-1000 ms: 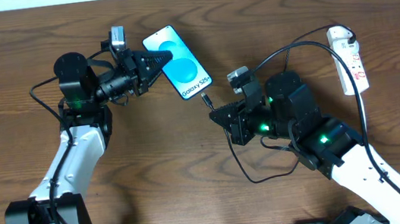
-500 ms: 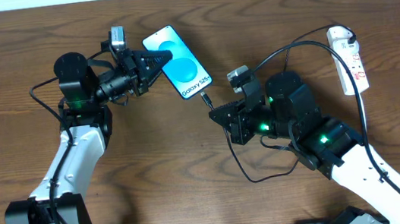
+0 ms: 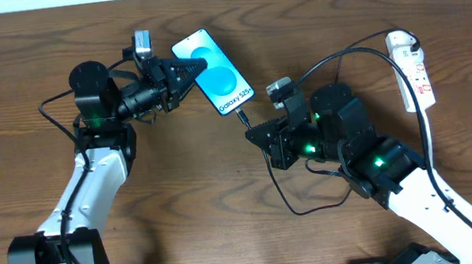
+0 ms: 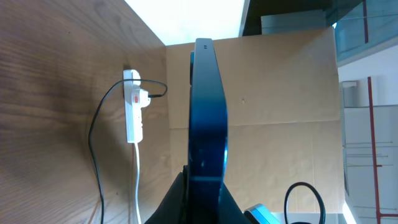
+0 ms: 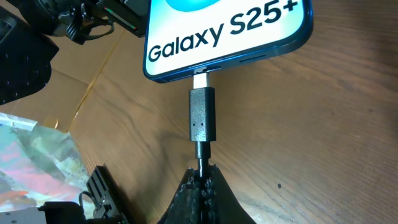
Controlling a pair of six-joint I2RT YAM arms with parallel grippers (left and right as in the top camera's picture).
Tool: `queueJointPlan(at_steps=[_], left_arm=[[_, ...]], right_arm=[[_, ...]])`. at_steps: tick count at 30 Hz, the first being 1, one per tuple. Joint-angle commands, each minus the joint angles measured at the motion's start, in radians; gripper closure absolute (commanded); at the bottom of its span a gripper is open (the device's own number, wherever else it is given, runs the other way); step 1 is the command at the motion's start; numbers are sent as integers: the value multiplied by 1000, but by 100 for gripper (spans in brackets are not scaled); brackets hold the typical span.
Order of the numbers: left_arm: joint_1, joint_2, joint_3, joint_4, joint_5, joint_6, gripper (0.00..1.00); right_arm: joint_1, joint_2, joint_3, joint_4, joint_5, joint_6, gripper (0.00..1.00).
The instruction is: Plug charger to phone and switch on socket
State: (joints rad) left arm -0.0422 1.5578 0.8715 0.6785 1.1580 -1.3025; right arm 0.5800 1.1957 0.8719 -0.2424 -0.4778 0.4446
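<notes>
Looking from the near edge of the table (image 3: 230, 232), we meet first the right arm. It rises from the lower right corner and bends toward the centre, with its wrist turned to the left. The right gripper (image 5: 202, 171) is closed tight on the charger (image 5: 201, 115) and pinches the thin cable just behind the black connector. The connector points straight at the bottom edge of the phone (image 5: 224, 31), and its silver tip meets the port there. A short part of the metal shows, so we cannot tell if it is fully inside. Behind the gripper the black cable makes a loop on the wood beside the right arm.

Further out, the phone lies diagonally with its bright screen up. The left arm comes from the lower left, its forearm reaches away along the table, and its wrist bends to the right. The left gripper (image 3: 194, 66) is clamped on the left long edge of the phone. In the left wrist view the phone stands edge-on between the two fingers.

Farthest, at the right rear of the table, the socket (image 3: 415, 69) lies flat, well apart from both grippers. The black cable reaches its far end, and its white cord (image 4: 138, 180) runs back toward us.
</notes>
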Motion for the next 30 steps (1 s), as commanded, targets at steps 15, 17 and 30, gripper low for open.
queueJointPlan(at_steps=[15, 17, 30], left_arm=[[36, -11, 15, 16, 65, 52, 93], [36, -11, 15, 16, 65, 52, 93], [13, -11, 15, 16, 62, 52, 93]], right_arm=[[3, 2, 3, -15, 0, 10, 99], [3, 2, 3, -11, 0, 10, 99], [3, 2, 3, -11, 1, 11, 99]])
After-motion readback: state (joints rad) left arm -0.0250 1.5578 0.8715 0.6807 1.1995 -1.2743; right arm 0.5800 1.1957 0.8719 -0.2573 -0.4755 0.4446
